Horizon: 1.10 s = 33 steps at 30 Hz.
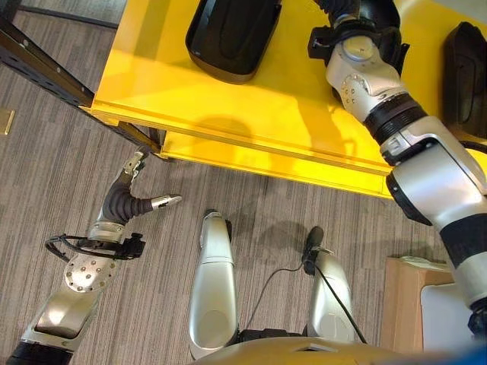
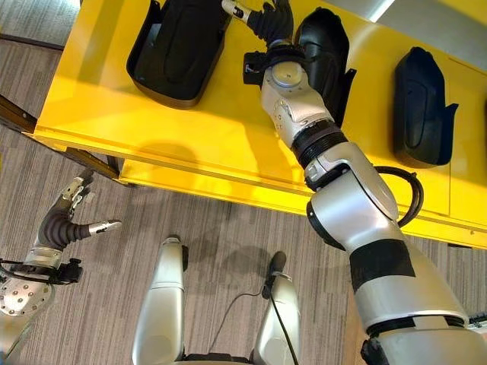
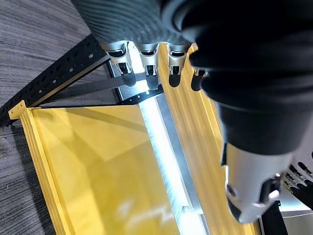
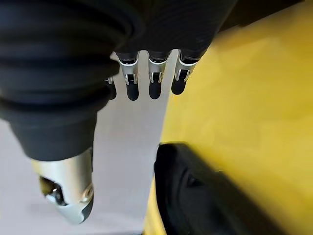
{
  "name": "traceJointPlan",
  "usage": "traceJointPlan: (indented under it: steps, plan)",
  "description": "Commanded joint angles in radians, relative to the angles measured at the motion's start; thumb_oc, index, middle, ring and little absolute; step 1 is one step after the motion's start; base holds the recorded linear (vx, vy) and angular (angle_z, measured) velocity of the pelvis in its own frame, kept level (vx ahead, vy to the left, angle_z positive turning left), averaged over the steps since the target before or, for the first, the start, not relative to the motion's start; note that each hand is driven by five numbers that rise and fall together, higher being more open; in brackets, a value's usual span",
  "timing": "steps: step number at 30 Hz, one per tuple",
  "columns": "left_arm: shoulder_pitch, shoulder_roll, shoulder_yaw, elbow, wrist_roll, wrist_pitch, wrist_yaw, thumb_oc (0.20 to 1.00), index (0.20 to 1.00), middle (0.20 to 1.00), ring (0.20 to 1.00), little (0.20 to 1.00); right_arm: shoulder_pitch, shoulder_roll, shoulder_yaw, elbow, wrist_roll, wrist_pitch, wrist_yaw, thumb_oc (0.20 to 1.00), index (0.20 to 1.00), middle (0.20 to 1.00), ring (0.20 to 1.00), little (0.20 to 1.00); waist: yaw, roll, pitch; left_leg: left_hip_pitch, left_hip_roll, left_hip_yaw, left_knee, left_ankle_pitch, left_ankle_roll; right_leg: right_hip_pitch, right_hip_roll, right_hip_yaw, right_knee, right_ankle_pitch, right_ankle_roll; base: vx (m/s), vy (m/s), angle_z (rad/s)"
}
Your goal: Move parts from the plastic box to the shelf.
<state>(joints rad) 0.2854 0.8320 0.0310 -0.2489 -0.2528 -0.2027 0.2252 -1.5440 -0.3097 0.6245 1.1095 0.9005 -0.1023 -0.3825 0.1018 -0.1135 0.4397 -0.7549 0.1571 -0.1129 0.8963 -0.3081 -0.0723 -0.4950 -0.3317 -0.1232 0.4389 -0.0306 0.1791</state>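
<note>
So far I count three moulded black plastic parts (image 2: 179, 49) lying on the flat yellow shelf (image 2: 228, 137), my right hand (image 2: 270, 21) open and empty above them, left hand (image 2: 68, 217) idle, fingers relaxed.

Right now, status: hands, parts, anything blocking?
Right hand open over the yellow shelf, holding nothing. Left hand open, low above the floor. Three black parts lie on the shelf. Nothing blocking.

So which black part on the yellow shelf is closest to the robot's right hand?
The middle black part, directly beside the right hand. The left part lies a little apart; the right part is farthest.
</note>
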Motion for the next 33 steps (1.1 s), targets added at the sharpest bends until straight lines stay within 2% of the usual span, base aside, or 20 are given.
traceJointPlan:
  steps: [1,12,33]
  plan:
    - [-0.013,0.059,-0.024,-0.052,-0.003,-0.061,0.026,1.000,1.000,1.000,1.000,1.000,-0.126,0.008,-0.098,0.063,0.002,-0.038,-0.013,1.000,1.000,1.000,1.000,1.000,0.028,-0.003,0.004,0.002,-0.043,0.031,-0.108,0.050,0.065,-0.047,0.014,0.012,0.241,-0.165,-0.067,0.00,0.000,0.00]
    - [-0.032,0.090,-0.042,-0.054,0.017,-0.074,0.044,1.000,1.000,1.000,1.000,1.000,-0.167,-0.035,-0.140,0.193,-0.005,-0.024,-0.031,1.000,1.000,1.000,1.000,1.000,0.049,0.016,0.012,-0.025,-0.054,0.024,-0.094,0.047,0.072,-0.061,0.012,0.007,0.250,-0.167,-0.064,0.00,0.000,0.00]
    - [-0.044,0.094,-0.066,-0.040,0.012,-0.077,0.065,1.000,1.000,1.000,1.000,1.000,-0.153,-0.085,-0.149,0.185,0.001,-0.042,-0.039,1.000,1.000,1.000,1.000,1.000,0.087,0.027,0.037,-0.073,-0.069,0.004,-0.063,0.040,0.082,-0.072,0.004,-0.017,0.256,-0.166,-0.051,0.01,0.000,0.05]
